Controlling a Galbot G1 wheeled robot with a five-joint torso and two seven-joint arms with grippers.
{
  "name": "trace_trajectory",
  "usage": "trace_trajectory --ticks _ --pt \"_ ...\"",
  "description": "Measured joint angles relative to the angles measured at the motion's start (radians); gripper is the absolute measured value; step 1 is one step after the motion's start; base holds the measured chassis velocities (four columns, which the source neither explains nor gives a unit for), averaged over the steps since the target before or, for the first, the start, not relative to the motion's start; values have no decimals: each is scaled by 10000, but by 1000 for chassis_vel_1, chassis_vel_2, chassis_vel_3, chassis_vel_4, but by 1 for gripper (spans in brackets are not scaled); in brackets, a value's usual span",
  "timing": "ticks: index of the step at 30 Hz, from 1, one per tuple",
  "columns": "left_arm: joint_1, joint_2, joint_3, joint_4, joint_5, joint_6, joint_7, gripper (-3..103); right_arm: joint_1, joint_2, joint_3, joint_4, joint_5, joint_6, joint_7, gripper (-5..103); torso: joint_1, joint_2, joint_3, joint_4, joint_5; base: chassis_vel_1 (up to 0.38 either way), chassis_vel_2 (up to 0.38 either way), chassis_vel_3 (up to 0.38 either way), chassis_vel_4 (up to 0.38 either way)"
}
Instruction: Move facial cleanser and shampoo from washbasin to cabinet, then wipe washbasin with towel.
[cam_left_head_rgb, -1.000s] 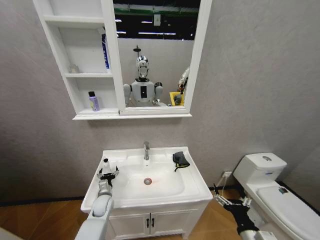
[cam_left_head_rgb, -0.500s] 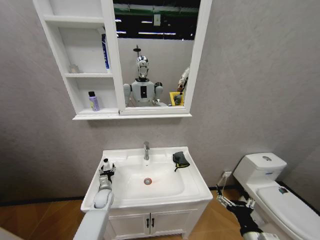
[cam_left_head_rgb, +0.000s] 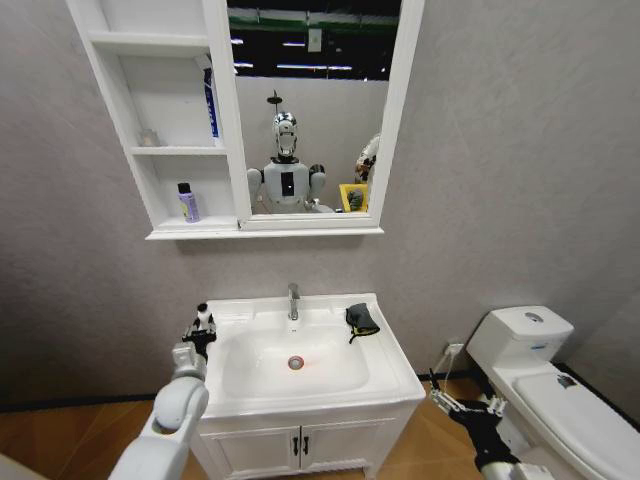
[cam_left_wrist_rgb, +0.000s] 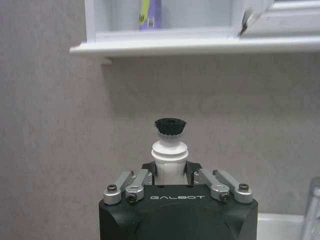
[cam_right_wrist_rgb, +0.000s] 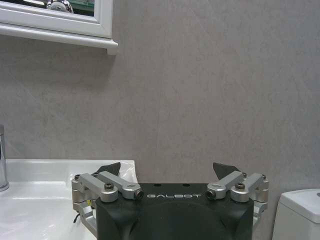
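One purple bottle (cam_left_head_rgb: 186, 202) already stands in the cabinet's (cam_left_head_rgb: 160, 150) bottom compartment. We hold a white black-capped bottle (cam_left_head_rgb: 202, 315) pinched in the left gripper (cam_left_head_rgb: 199, 330), raised above the washbasin's (cam_left_head_rgb: 390, 365) left rim. The right gripper (cam_left_head_rgb: 462, 403) hangs spread, idle. The towel (cam_left_head_rgb: 361, 320) lies unused; we judge wiping remains.

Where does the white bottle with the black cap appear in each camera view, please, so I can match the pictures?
Head view: the white bottle is at the washbasin's left rear corner, held upright in the left gripper.
Left wrist view: centre, black cap up, rising between the gripper's fingers.
Right wrist view: not in it.
Shared landmark: the cabinet ledge, its underside seen above the bottle in the left wrist view.
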Motion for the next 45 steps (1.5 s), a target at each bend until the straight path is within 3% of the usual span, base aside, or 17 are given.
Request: trace_trajectory --ticks 2,3,4,5,7,8,9,12,14,15,17,19,21,23,29,35,45 --pt "-68 178 35 -321 -327 267 -200 30 -10 11 -13 0 -9 13 0 100 0 0 0 0 -1 0 0 0 0" --pt "-211 507 68 -829 -914 716 -467 30 -28 31 -27 -9 -28 50 0 100 0 0 0 -1 -1 0 0 0 0" --pt "-521 1147 80 -1571 -2025 1404 -941 30 -103 82 -42 -43 -53 134 0 100 0 0 0 0 0 0 0 0 0" --pt "-764 1527 66 -1875 -2644 1719 -1154 30 -169 108 -50 -66 -64 199 -4 100 0 0 0 0 0 0 0 0 0" --pt "-966 1788 34 -2034 -3068 1912 -1277 30 -213 119 -58 -79 -70 240 -5 100 0 0 0 1 -3 0 0 0 0" --pt "-1591 2417 -29 -2221 -4048 2319 -1582 30 -303 132 -84 -121 -90 346 -6 100 -1 0 0 1 -2 0 0 0 0" --pt "-2154 2847 -29 -2214 -4743 2557 -1834 30 -356 145 -100 -149 -116 415 -6 100 0 0 0 1 -1 0 0 0 0" --pt "-2787 3227 5 -2096 -5361 2759 -2029 30 -396 160 -121 -162 -140 467 -6 100 0 0 0 0 0 0 0 0 0" --pt "-5007 4143 350 -1148 -6762 3211 -2126 30 -473 247 -134 -154 -167 527 -11 100 2 -1 2 0 -3 0 0 0 0" --pt "-5007 4143 350 -1148 -6762 3211 -2126 30 -473 247 -134 -154 -167 527 -11 100 2 -1 2 0 -3 0 0 0 0" --pt "-6757 4459 969 -250 -7520 3254 -1988 30 -513 262 -99 -78 -169 538 -14 100 3 0 2 2 0 0 0 0 0" --pt "-7371 4517 1313 134 -7661 3257 -1853 30 -540 266 -83 -30 -168 538 -14 100 4 -1 2 2 1 0 0 0 0" --pt "-8670 4533 2231 1065 -7783 3257 -1500 30 -608 279 -57 111 -118 503 -14 100 4 0 2 -1 0 0 0 0 0" --pt "-8990 4507 2469 1318 -7802 3257 -1419 30 -617 279 -47 137 -112 490 -15 100 4 -1 3 0 -2 0 0 0 0" --pt "-11203 4025 4033 3174 -7826 3222 -809 30 -717 291 17 240 -102 454 -6 100 3 -2 2 -1 1 0 0 0 0" --pt "-11902 3707 4671 4195 -7326 3193 -233 30 -1030 322 19 465 170 497 13 100 3 -2 2 3 0 0 0 0 0" --pt "-12364 2988 5256 5190 -6745 3172 153 30 -1080 326 110 512 226 542 38 100 4 -2 2 -2 1 0 0 0 0"
